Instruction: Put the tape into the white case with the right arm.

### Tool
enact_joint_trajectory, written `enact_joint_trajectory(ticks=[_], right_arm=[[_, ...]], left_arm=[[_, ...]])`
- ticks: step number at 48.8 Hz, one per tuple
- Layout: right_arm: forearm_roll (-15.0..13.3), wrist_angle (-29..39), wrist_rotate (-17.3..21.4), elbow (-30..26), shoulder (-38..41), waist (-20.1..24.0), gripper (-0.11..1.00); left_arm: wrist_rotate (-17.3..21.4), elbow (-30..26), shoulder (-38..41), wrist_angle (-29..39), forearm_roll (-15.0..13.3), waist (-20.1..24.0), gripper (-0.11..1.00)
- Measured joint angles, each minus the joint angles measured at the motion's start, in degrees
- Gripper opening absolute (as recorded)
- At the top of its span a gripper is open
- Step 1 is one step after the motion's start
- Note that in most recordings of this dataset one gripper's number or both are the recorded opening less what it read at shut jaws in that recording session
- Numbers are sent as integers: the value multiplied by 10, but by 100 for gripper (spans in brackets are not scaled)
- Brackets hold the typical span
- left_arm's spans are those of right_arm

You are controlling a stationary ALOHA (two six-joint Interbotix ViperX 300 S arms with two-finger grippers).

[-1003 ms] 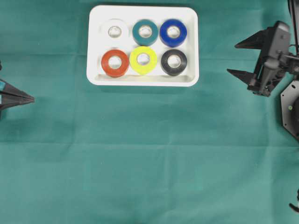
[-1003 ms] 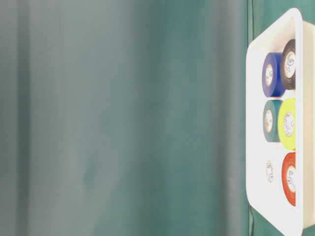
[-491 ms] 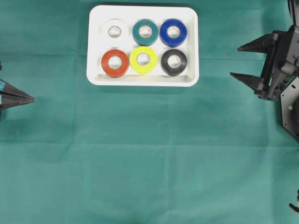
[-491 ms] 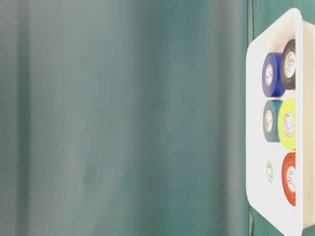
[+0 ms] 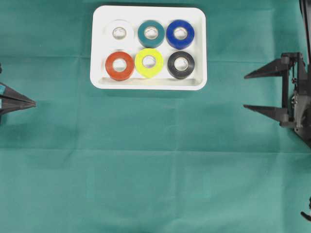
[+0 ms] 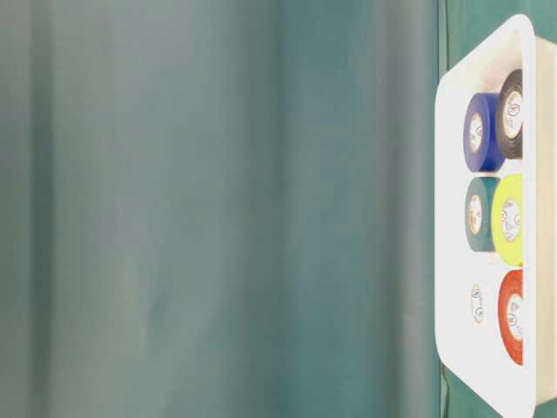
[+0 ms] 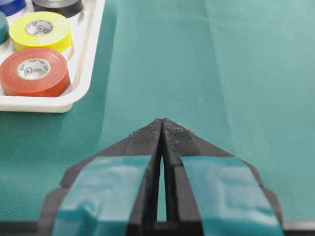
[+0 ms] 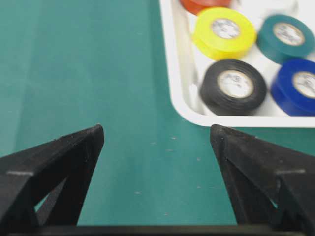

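Six tape rolls lie flat, cores up, in the case [image 5: 148,9] at 12 o'clock on the cloth [image 5: 155,160]: white [image 5: 119,31], teal [image 5: 151,33] and blue [image 5: 180,33] behind; red [image 5: 120,65], yellow [image 5: 149,62] and black [image 5: 181,64] in front. The case's long axis runs 9 to 3. At 9 o'clock the left gripper [image 5: 30,102] is pinched closed, empty. At 3 o'clock the right gripper [image 5: 247,91] stands spread wide, holding nothing, tips pointing toward 9. No loose tape shows; the job looks done. One risk: a sweep back toward 11 o'clock could clip the rim and shunt the case.
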Motion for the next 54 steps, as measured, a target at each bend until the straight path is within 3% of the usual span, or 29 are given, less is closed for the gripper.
enact_joint_trajectory(ticks=[21,40,54], right_arm=[[0,31,-1,11,-31,0,75],[0,31,-2,62,-126,0,75],[0,13,-1,86,-131,0,75]], left_arm=[[0,0,0,0,1,0,0],[0,0,0,1,0,0,0],[0,0,0,0,0,-1,0]])
